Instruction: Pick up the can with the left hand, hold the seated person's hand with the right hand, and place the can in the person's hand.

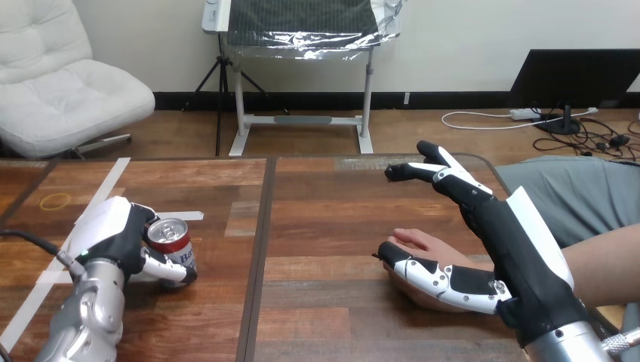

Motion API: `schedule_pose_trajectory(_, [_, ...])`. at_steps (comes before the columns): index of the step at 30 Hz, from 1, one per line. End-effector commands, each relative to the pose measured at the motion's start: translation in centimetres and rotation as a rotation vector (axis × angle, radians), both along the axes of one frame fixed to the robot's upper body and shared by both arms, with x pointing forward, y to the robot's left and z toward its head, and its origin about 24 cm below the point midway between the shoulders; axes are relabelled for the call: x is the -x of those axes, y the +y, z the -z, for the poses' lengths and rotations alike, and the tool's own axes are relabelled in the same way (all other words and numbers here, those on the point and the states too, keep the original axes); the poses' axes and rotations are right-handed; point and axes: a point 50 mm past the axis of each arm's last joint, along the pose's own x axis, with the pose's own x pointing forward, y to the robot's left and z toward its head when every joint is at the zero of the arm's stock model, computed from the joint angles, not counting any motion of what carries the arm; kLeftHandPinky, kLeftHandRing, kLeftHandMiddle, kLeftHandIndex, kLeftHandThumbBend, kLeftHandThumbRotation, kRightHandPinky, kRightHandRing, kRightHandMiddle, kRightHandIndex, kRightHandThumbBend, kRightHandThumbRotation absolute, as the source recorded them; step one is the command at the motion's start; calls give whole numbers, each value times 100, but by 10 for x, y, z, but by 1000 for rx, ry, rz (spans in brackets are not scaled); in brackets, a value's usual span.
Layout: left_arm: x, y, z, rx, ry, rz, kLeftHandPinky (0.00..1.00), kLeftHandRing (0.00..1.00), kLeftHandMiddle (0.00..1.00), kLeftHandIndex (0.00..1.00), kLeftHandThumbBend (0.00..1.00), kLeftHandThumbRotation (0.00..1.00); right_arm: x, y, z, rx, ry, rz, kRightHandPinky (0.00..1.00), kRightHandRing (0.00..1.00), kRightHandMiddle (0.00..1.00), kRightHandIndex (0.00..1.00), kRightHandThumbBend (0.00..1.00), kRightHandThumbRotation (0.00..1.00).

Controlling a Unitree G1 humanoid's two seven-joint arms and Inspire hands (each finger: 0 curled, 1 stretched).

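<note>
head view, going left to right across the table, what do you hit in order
yellow ring → left hand → can → dark seam in the table → right hand

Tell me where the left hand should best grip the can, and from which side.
Grip the can round its curved side wall, at mid-height, coming from its left. It stands upright on the table, and the left hand curls round it from that side.

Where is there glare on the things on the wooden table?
Head view: the red and white metal can, gripped by the left hand, glints on its silver top; the brown wooden table has a pale sheen near its far edge; the person's hand beside the right hand shows no glare.
</note>
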Motion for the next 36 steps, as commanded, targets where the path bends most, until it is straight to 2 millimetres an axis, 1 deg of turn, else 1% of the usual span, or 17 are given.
schedule_pose_trajectory(1, [-12,-2,-24,0,-137,34,37,43,50,52,76,0,-5,2,-20,-4,-100,-19,93,96,97,76,59,0])
schedule_pose_trajectory(20, [-9,-3,-22,69,-238,34,38,44,50,53,74,0,-5,2,-19,3,-103,-18,94,97,96,76,59,0])
schedule_pose_trajectory(36, [-9,-3,-21,105,-281,21,40,45,50,53,72,0,-5,1,-18,5,-100,-16,94,96,96,76,58,0])
